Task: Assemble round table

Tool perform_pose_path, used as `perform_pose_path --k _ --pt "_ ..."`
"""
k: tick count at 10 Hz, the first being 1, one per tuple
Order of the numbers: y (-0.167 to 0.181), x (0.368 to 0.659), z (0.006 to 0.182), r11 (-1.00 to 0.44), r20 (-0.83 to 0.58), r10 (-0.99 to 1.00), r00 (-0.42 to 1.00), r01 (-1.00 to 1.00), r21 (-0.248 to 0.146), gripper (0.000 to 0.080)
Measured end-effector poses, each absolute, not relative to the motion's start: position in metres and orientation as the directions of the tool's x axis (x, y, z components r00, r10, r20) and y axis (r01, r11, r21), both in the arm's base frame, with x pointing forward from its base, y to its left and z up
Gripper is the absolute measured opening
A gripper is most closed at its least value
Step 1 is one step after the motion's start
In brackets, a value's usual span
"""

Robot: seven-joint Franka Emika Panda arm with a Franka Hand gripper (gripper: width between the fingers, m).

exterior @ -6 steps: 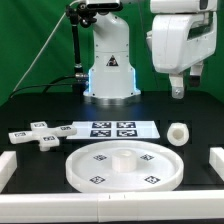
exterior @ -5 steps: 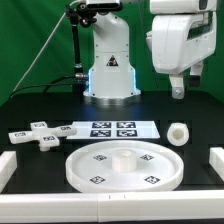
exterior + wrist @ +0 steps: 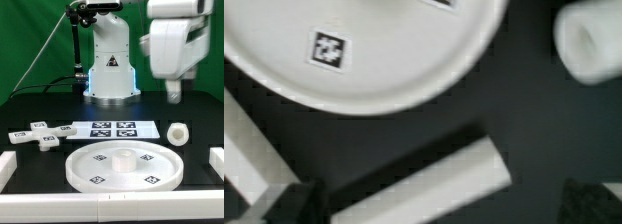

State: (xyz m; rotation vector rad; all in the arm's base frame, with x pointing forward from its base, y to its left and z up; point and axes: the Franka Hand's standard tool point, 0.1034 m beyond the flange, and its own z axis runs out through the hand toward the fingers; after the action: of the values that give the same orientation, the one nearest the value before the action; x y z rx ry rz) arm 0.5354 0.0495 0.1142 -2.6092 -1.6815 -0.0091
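The large white rimmed disc (image 3: pixel 122 166) with its central hub lies flat at the table's front; part of it shows in the wrist view (image 3: pixel 367 50). The short cylinder leg (image 3: pixel 178 134) lies to the disc's right in the exterior view and shows blurred in the wrist view (image 3: pixel 594 40). The cross-shaped foot (image 3: pixel 40 133) lies on the exterior view's left. My gripper (image 3: pixel 174 93) hangs high above the table, well clear of the leg. In the wrist view the gripper (image 3: pixel 441 205) is open and empty, its dark fingers (image 3: pixel 295 200) wide apart.
The marker board (image 3: pixel 112 128) lies behind the disc. White rails stand at the left (image 3: pixel 5 166) and right (image 3: pixel 215 160) edges of the table and along the front. Two rails show in the wrist view (image 3: pixel 420 185). The arm's base (image 3: pixel 108 70) stands at the back.
My gripper has shifted a little toward the exterior view's left. The parts on the table have not moved.
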Motion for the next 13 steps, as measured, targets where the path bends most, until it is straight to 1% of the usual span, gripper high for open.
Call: perform_pose_path --k 1,2,3,4,8,9,10,11,13 --pt "0.029 0.536 0.101 -0.374 0.029 0.927 0.375 0.927 -0.029 0.0649" --pt "0.008 0.539 0.087 -0.331 0.039 0.943 0.331 0.944 -0.018 0.0649" --pt "-0.006 0.544 0.075 -0.322 0.04 0.945 0.323 0.946 -0.028 0.0649" --pt "-0.012 0.553 0.069 -0.327 0.043 0.943 0.329 0.944 -0.032 0.0649" --pt "-0.011 0.552 0.067 -0.334 0.042 0.941 0.335 0.942 -0.036 0.0649" --pt "-0.015 0.552 0.059 -0.314 0.049 0.948 0.315 0.949 -0.027 0.0649" --pt "-0.02 0.547 0.045 -0.32 0.048 0.946 0.322 0.946 -0.042 0.0649" --pt "-0.022 0.544 0.035 -0.325 0.047 0.944 0.327 0.944 -0.054 0.0649" --pt "-0.022 0.54 0.021 -0.327 0.048 0.943 0.33 0.943 -0.065 0.0649"
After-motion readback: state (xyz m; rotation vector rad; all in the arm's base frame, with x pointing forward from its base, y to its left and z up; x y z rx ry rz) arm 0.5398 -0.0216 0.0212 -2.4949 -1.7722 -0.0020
